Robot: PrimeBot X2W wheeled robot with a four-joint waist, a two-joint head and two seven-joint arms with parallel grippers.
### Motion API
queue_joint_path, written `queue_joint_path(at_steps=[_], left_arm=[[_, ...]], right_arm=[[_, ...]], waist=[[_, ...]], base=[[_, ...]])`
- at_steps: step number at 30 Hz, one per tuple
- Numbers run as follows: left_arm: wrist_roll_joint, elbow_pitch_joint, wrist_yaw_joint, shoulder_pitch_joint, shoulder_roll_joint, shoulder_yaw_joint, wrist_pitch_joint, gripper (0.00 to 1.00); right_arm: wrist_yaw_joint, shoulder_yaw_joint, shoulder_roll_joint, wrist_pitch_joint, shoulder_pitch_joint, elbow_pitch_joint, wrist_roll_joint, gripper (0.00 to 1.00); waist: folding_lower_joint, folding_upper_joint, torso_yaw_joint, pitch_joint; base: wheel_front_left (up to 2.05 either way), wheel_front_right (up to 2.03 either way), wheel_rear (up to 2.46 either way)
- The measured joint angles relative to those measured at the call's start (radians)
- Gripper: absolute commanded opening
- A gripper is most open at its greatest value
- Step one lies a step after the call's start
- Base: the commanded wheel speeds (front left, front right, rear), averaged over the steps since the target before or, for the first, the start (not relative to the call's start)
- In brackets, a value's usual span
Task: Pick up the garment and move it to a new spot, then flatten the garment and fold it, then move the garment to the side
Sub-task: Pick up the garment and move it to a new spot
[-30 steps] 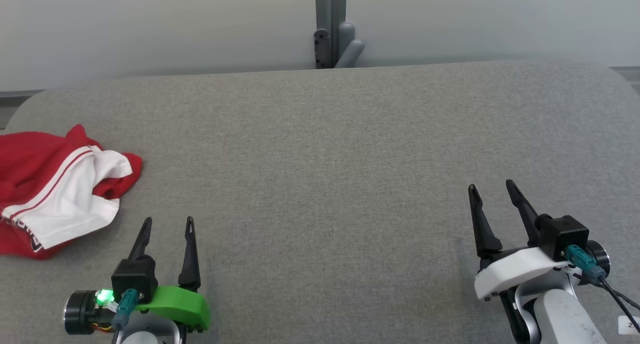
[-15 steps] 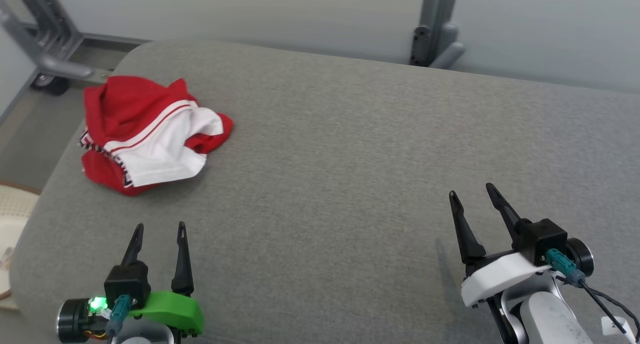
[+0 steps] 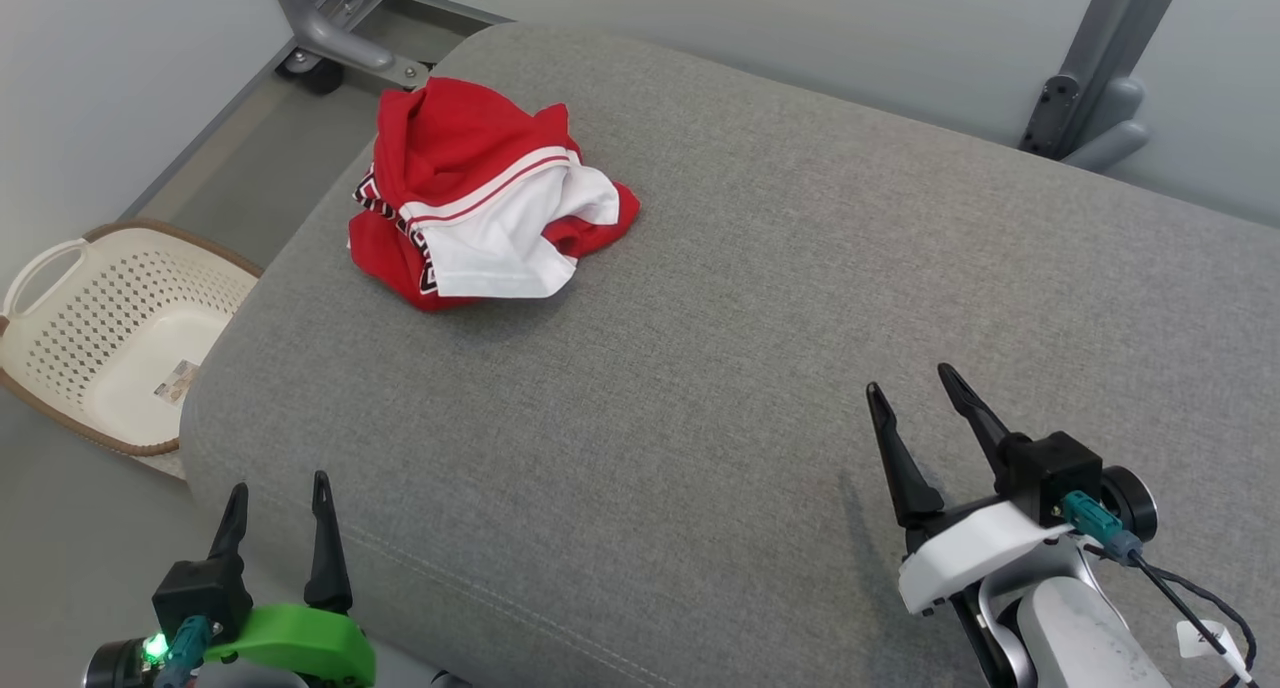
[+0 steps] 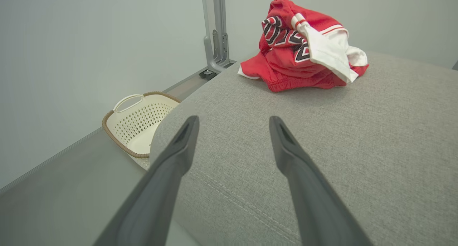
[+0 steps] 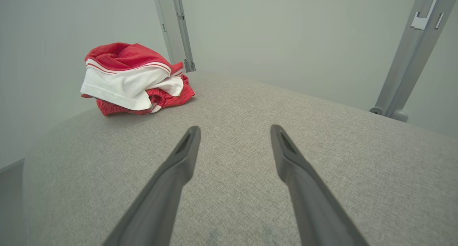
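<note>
A crumpled red and white garment [image 3: 480, 208] lies bunched near the far left corner of the grey padded table [image 3: 760, 328]. The left wrist view shows the garment [image 4: 304, 49] ahead and to the right, with black and white lettering on it. It lies far ahead on the left in the right wrist view, garment [image 5: 132, 78]. My left gripper [image 3: 277, 500] is open at the table's near left edge, well short of the cloth. Over the near right of the table my right gripper [image 3: 910, 390] stands open, holding nothing.
A cream perforated laundry basket [image 3: 110, 328] with a brown rim sits on the floor left of the table; in the left wrist view the basket [image 4: 139, 122] lies beyond the table edge. Grey metal frame legs [image 3: 1085, 78] stand behind the table.
The head camera has swung left, so the garment now sits nearer the middle of the view and the basket has come into sight. Both grippers remain open.
</note>
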Motion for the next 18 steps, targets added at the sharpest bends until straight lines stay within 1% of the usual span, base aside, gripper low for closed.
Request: queue_joint_path(at_steps=[5, 7, 9, 11, 12, 14, 18], left_arm=[[-0.023, 0.042, -0.035, -0.031, -0.002, 0.012, 0.0, 1.0], [-0.025, 0.064, -0.052, -0.113, 0.005, 0.03, 0.0, 1.0], [-0.025, 0.094, -0.062, -0.175, 0.028, 0.037, 0.0, 1.0], [-0.026, 0.132, -0.07, -0.238, 0.063, 0.04, 0.0, 1.0], [-0.026, 0.132, -0.07, -0.238, 0.063, 0.04, 0.0, 1.0], [-0.026, 0.173, -0.078, -0.304, 0.1, 0.03, 0.0, 1.0], [-0.08, 0.299, -0.082, -0.441, 0.181, 0.007, 0.0, 1.0]], right_arm=[[0.0, 0.009, -0.017, 0.0, -0.008, 0.0, 0.002, 1.0], [0.0, 0.019, -0.041, 0.0, -0.024, -0.001, 0.003, 1.0], [0.0, 0.026, -0.056, 0.0, -0.031, -0.003, 0.003, 1.0], [0.0, 0.029, -0.068, 0.0, -0.032, -0.005, 0.003, 1.0], [0.0, 0.029, -0.068, 0.0, -0.032, -0.005, 0.003, 1.0], [0.0, 0.028, -0.079, 0.0, -0.032, -0.007, 0.003, 1.0], [0.0, 0.03, -0.112, 0.0, -0.032, -0.01, 0.007, 1.0]], waist=[[0.0, 0.0, -0.008, 0.017], [0.0, 0.0, -0.029, 0.032], [0.0, 0.0, -0.049, 0.045], [0.0, 0.0, -0.073, 0.06], [0.0, 0.0, -0.073, 0.06], [0.0, 0.0, -0.098, 0.074], [0.0, 0.0, -0.146, 0.102]], base=[[0.0, 0.0, 0.0], [0.0, 0.0, 0.0], [0.0, 0.0, 0.0], [0.0, 0.0, 0.0], [0.0, 0.0, 0.0], [0.0, 0.0, 0.0], [0.0, 0.0, 0.0]])
